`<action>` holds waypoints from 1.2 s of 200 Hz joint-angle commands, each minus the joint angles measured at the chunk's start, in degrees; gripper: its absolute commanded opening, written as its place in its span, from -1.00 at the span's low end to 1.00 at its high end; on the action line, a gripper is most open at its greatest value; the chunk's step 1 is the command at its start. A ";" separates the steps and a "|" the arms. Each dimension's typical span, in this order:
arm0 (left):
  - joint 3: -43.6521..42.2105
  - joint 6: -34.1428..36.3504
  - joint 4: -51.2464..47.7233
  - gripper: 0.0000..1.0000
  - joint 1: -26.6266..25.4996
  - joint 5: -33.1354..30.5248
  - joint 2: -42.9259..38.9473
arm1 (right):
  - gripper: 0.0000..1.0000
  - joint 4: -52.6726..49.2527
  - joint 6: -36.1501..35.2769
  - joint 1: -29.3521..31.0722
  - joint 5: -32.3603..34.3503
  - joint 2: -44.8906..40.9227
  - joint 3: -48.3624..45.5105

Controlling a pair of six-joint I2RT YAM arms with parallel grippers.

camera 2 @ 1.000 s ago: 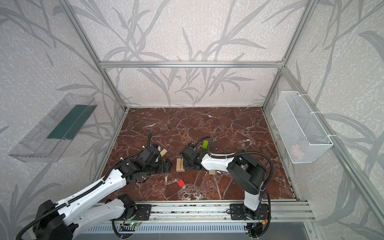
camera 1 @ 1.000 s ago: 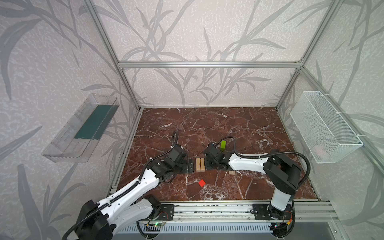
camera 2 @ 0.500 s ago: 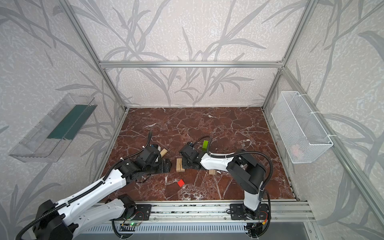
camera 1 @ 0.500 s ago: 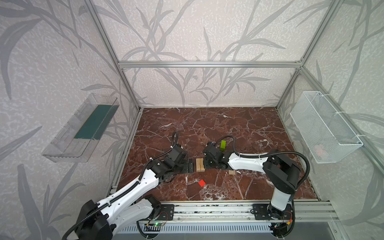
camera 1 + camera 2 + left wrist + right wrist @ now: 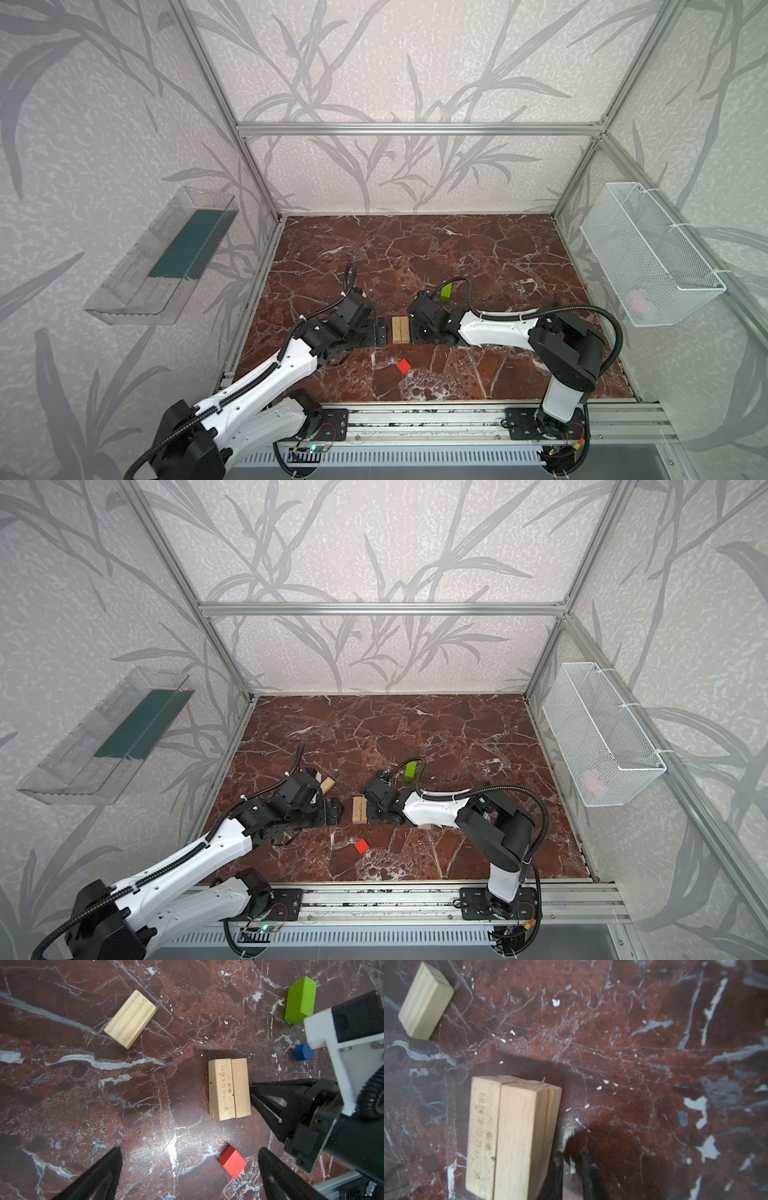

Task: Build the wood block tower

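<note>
Paired pale planks [image 5: 400, 329] between left tool [image 5: 382, 331] and right tool [image 5: 414, 332], red cube [image 5: 403, 366] near.

We record grey leaf-patterned walls [image 5: 374, 62], a red-brown marbled floor [image 5: 415, 249], an aluminium frame [image 5: 415, 129], a clear wall shelf [image 5: 137, 291] and a white wire basket [image 5: 623, 249].

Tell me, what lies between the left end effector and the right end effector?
A stack of pale plain-wood oblong planks lies between the left end effector and the right end effector, seen in both top views.
</note>
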 commanded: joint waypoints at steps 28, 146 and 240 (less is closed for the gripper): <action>1.48 0.13 -0.54 0.99 0.21 -0.58 -0.50 | -0.61 0.05 1.81 1.55 -0.03 -1.94 -0.71; 1.38 0.09 -0.63 0.99 0.21 -0.75 -0.74 | -0.62 0.94 2.44 1.82 -0.85 -1.42 -0.14; 1.47 0.11 -0.72 0.99 0.16 -0.75 -0.74 | -0.62 1.29 2.34 1.82 -0.93 -1.78 -0.32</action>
